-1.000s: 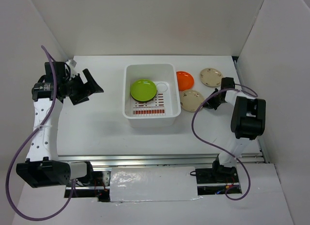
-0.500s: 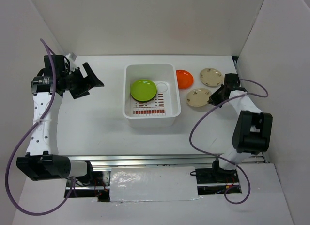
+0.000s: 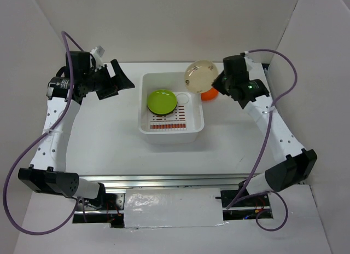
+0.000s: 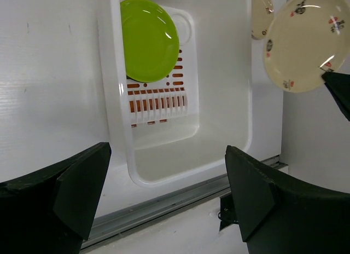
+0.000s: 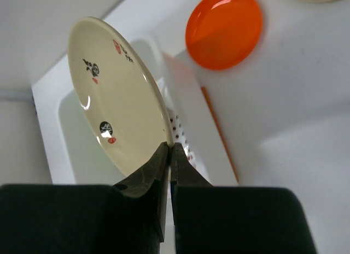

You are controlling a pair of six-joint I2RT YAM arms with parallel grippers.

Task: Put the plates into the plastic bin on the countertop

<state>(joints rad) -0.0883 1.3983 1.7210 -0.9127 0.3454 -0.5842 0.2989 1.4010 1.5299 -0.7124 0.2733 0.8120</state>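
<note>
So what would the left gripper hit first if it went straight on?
Probably the white rectangular plastic bin, at its near wall; the open left gripper faces it, but depth is unclear.

Lime plate in white bin; cream plate tilted above rim; orange plate beside.

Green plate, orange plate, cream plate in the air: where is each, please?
green plate (image 3: 162, 101), top external view, its centre.
orange plate (image 5: 223, 29), right wrist view, its centre.
cream plate (image 5: 116, 100), right wrist view, its face.
</note>
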